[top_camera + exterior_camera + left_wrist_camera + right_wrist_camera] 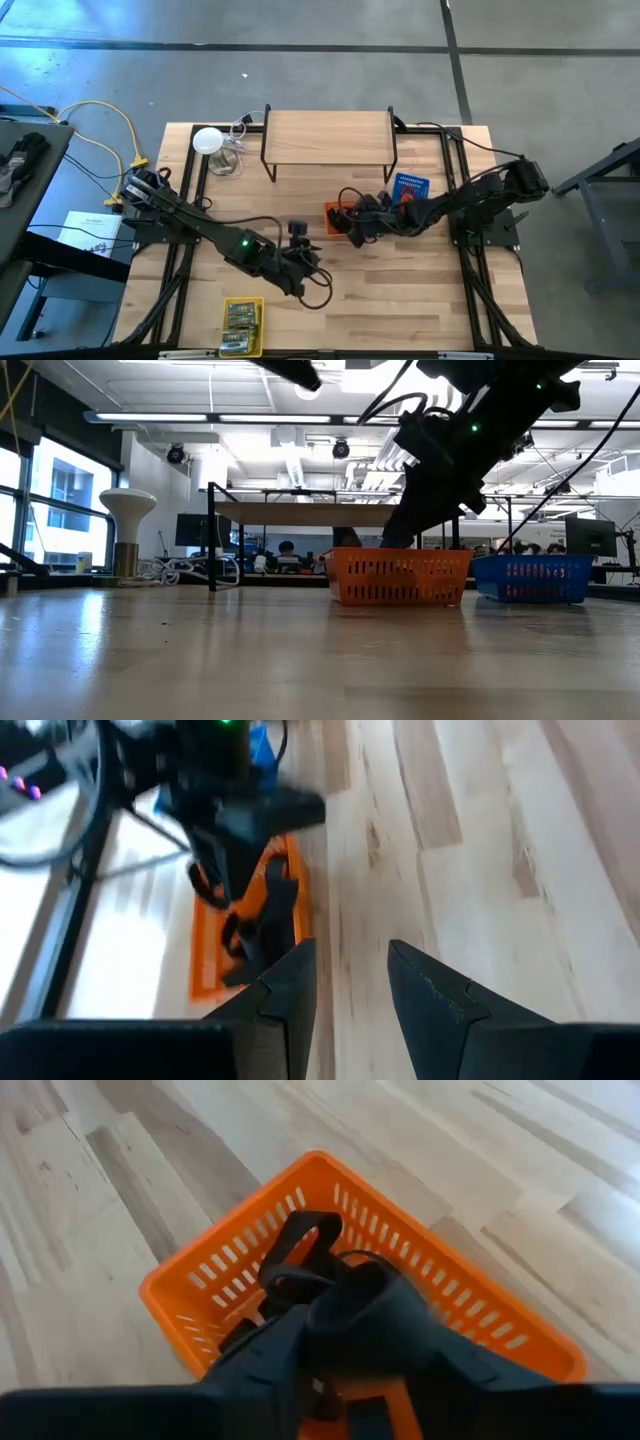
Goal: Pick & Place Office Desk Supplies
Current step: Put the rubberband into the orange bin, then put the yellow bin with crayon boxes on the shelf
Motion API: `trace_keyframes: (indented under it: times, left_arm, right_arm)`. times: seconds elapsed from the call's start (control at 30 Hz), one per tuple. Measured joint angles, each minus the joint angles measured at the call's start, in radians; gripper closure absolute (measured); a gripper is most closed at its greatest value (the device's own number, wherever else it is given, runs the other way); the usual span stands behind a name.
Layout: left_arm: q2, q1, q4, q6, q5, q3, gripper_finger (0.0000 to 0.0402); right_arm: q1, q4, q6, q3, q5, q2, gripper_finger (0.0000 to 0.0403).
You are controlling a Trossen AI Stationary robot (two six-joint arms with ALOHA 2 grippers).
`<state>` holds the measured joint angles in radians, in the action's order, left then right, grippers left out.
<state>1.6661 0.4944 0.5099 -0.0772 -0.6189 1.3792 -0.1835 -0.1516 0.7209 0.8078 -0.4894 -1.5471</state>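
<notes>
From above, the table (400, 300) carries a wooden shelf (328, 137) on dark legs near its far edge, with a white disc (208, 140) beside it. An orange basket (335, 219) sits near the middle and a blue basket (410, 187) just beyond it toward the right arm's side. A yellow basket (242, 326) at the near edge holds yellow-green packs (241, 318). The right tool (352, 229) reaches over the orange basket; the left tool (305, 268) hangs over bare table between the orange and yellow baskets.

At table height, the orange basket (398, 577) stands on the table with the blue basket (531, 578) close beside it, the two apart. A dark arm comes down behind the orange basket's rim, so its tool is hidden there. The shelf (310, 513) stands behind, and the white disc on its stem (127, 505) is off to one side.

The left wrist camera shows the left tool (352, 985) with its two fingers (290, 982) parted by a narrow gap and nothing between them, above bare wood. Farther off lies the orange basket (205, 945), with the other arm lowered into it and a bit of the blue basket (260, 750) beyond.

The right wrist camera looks down into the orange basket (250, 1250). The right tool (300, 1295) is opening over a black clip (300, 1250), whose looped handle stands up over the basket's inside.
</notes>
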Motion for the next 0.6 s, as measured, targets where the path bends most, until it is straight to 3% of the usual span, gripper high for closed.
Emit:
trace_keyframes:
  times: [0.2,0.37,0.6]
  left_arm:
    - [-0.004,0.037,0.13,-0.127,0.002,0.0,0.0284]
    - [-0.044,0.1,0.155,-0.228,0.081,0.0,0.0284]
    - [-0.085,0.221,0.175,-0.435,0.513,0.001,0.0284]
  right_arm:
    - [-0.019,0.006,0.035,0.0,-0.008,0.0,0.0189]
    - [-0.022,0.007,0.035,0.0,-0.011,0.0,0.0164]
    - [-0.021,0.111,-0.053,0.0,-0.131,0.0,0.0163]
